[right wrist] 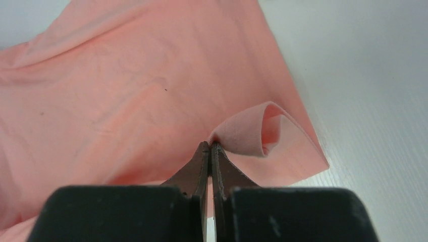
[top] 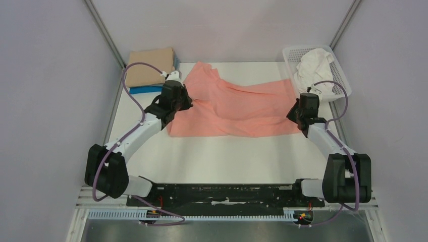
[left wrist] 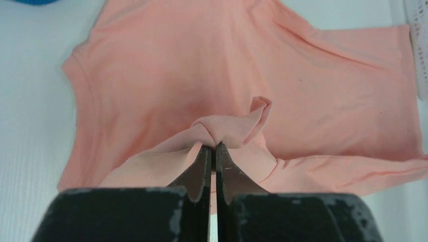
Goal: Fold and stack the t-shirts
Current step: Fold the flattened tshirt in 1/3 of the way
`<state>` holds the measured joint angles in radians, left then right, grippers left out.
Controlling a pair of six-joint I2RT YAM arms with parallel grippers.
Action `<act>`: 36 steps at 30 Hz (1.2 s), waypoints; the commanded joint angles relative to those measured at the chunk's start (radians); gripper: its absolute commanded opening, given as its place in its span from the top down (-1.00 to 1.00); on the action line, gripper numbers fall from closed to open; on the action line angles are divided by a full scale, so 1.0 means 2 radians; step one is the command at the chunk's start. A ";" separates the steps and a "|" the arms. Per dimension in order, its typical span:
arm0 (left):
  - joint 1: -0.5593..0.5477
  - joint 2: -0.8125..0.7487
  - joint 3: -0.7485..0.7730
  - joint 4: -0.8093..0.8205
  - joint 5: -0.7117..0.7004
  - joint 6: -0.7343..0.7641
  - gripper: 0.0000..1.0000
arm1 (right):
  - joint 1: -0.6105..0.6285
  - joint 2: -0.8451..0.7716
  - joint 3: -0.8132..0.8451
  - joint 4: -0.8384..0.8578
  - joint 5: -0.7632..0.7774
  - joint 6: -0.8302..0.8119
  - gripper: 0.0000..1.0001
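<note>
A salmon-pink t-shirt lies spread across the middle of the white table, rumpled along its top. My left gripper is shut on a pinched fold of its left side; in the left wrist view the cloth bunches at the tips. My right gripper is shut on a fold at the shirt's right edge, seen in the right wrist view. A folded tan t-shirt lies on a blue one at the back left. A white t-shirt is crumpled in the basket.
A white lattice basket stands at the back right corner. Grey walls and metal frame posts close in the table on both sides. The black arm-base rail runs along the near edge.
</note>
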<state>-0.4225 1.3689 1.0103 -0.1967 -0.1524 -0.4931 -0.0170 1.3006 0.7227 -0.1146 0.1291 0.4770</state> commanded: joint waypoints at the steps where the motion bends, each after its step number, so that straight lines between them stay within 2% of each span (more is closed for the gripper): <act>1: 0.017 0.033 0.030 0.063 0.036 0.047 0.95 | 0.004 0.022 0.029 0.053 0.009 -0.023 1.00; 5: 0.030 0.061 0.041 0.070 0.046 0.057 0.96 | 0.006 0.051 0.049 0.053 0.015 -0.041 1.00; 14: 0.052 0.110 0.054 0.081 0.056 0.060 0.96 | 0.006 0.066 0.052 0.095 0.092 -0.035 1.00; 25: 0.075 0.179 0.100 0.082 0.062 0.038 0.96 | 0.005 0.105 0.074 0.074 0.080 -0.036 1.00; 27: 0.078 0.197 0.119 0.061 0.057 0.034 0.95 | 0.005 0.110 0.077 0.070 0.083 -0.035 0.92; 29: 0.079 0.216 0.144 0.030 0.050 0.029 0.69 | 0.006 0.113 0.082 0.065 0.085 -0.037 0.64; 30: 0.079 0.225 0.154 0.015 0.050 0.029 0.37 | 0.005 0.114 0.087 0.060 0.085 -0.038 0.45; 31: 0.079 0.228 0.164 0.007 0.049 0.028 0.12 | 0.013 0.115 0.091 0.059 0.085 -0.041 0.12; 34: 0.079 0.226 0.180 -0.007 0.056 0.020 -0.52 | 0.021 0.115 0.110 0.014 0.089 -0.042 -0.32; 36: 0.079 0.215 0.179 -0.008 0.073 0.016 -0.58 | 0.026 0.109 0.114 -0.002 0.088 -0.044 -0.48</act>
<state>-0.2703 1.8313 1.3205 -0.1761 -0.0437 -0.4339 0.0139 1.5330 0.8867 -0.0517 0.2821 0.4038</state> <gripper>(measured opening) 0.766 0.673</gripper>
